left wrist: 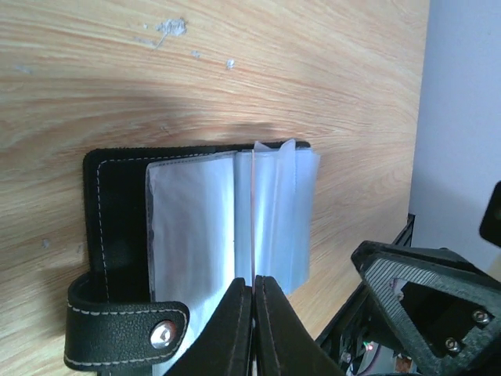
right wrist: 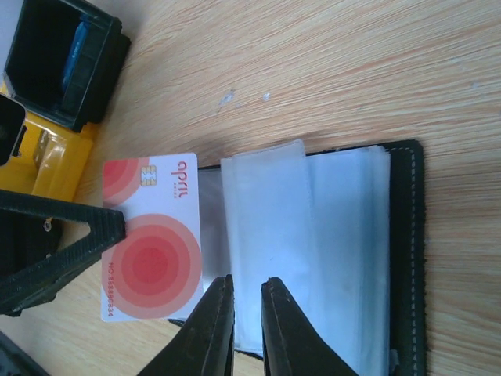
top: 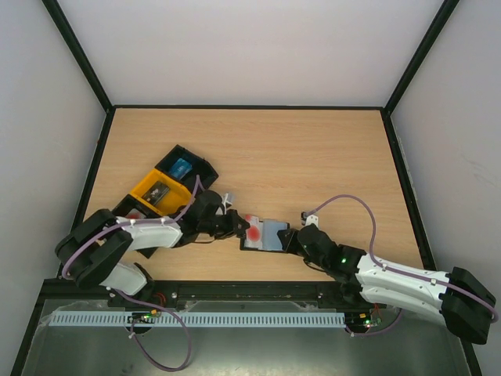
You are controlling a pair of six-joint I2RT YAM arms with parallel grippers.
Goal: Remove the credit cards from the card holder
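Clamping the red credit card (right wrist: 153,251) at nine o'clock of the open card holder (right wrist: 407,258), the left gripper (left wrist: 253,283) is clenched, while the right gripper (right wrist: 247,283), jaws narrowly parted, hovers over its sleeves (right wrist: 344,251).

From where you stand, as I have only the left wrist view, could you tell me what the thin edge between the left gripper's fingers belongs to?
Observer: A red-and-white card, flat-on in the right wrist view; the left gripper is shut on it.
Operator: Thanks. Where is the right gripper?
Observer: The right gripper sits at the edge of the clear sleeves of the card holder, fingers slightly apart.
Operator: Is any other card in sight?
Observer: A blue card lies in the black tray, at the left of the top view.
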